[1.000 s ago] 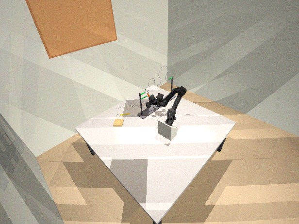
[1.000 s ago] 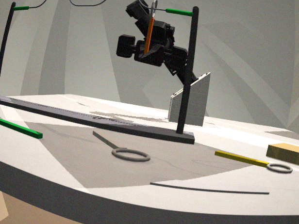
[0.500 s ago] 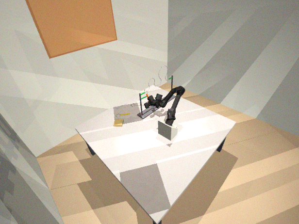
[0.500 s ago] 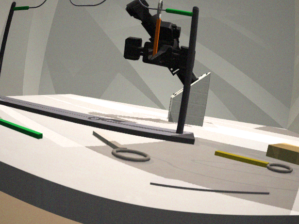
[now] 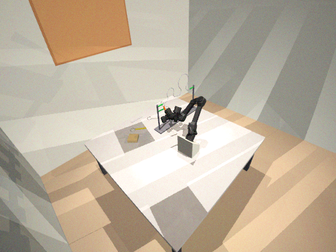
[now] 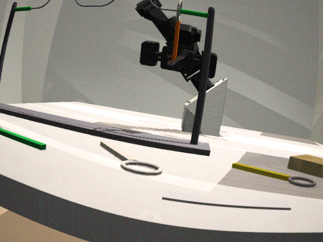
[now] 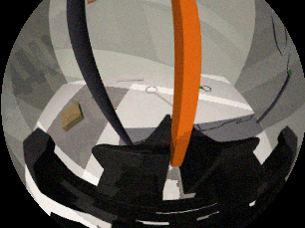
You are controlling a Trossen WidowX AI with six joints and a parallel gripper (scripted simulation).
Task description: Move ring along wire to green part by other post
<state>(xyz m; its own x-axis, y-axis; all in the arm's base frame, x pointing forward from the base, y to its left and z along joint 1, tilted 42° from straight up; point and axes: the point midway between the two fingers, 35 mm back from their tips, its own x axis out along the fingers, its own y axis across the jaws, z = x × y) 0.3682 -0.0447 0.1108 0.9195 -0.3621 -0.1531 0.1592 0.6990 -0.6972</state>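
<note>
The ring [image 6: 179,4] is upright and nearly edge-on in the exterior view, around the wire where the grey part [image 6: 168,9] meets the green part [image 6: 194,12] [image 5: 160,105] by the near post [image 6: 204,72] [image 7: 82,43]. Whether it touches grey is too fine to tell. Its orange handle [image 6: 175,41] [image 7: 186,58] [image 5: 164,108] hangs down, slightly tilted. My gripper [image 6: 173,61] [image 7: 170,117] is shut on the handle's lower end, below the wire. The other green part [image 6: 22,8] [image 5: 191,88] is by the far post [image 6: 6,36]. Most of the ring is outside the wrist view.
The posts stand on a dark base bar [image 6: 121,138]. A pale panel [image 6: 207,109] [image 5: 185,145] stands by the arm's base. On the table lie a loose pale ring [image 6: 141,173], a yellow handle [image 6: 260,171] with a ring, a green handle [image 6: 22,138], a thin rod [image 6: 226,206] and a tan block [image 5: 133,138] [image 7: 72,116].
</note>
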